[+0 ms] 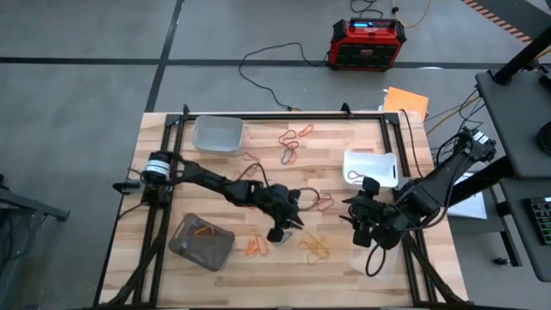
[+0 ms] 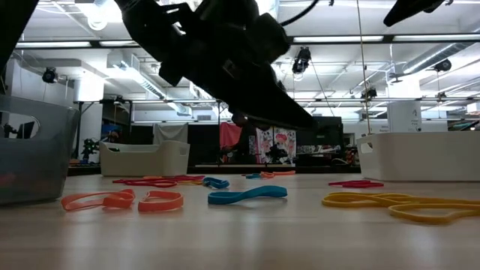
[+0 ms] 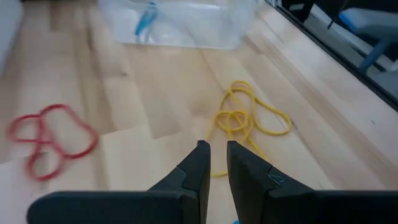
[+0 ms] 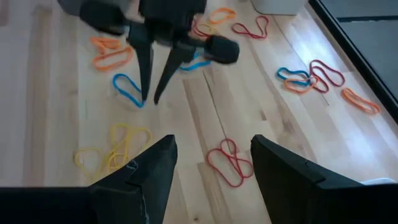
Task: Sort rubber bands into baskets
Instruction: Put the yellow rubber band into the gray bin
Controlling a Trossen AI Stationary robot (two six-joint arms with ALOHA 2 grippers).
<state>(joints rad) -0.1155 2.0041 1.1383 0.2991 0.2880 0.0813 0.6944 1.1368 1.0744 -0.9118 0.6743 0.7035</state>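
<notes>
A pick is being set up. The left hand [image 1: 285, 227], fingers nearly closed and empty, hangs over a small thin blue rubber band [image 4: 127, 88] on the wooden desk [image 1: 172, 194]; the right hand [image 1: 366, 231] waits partly open nearby. Next, descent onto that band is required, then carriage to the clear plastic basket [image 3: 186, 23].

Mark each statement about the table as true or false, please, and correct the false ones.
1. The right gripper is open and holds nothing. True.
2. The grey-brown basket holds an orange rubber band. True.
3. The yellow rubber bands lie inside a basket. False: they lie on the bare table.
4. The left gripper grips a red rubber band. False: its fingers are nearly closed, with nothing between them.
5. The white basket stands upside down. False: it stands upright.
</notes>
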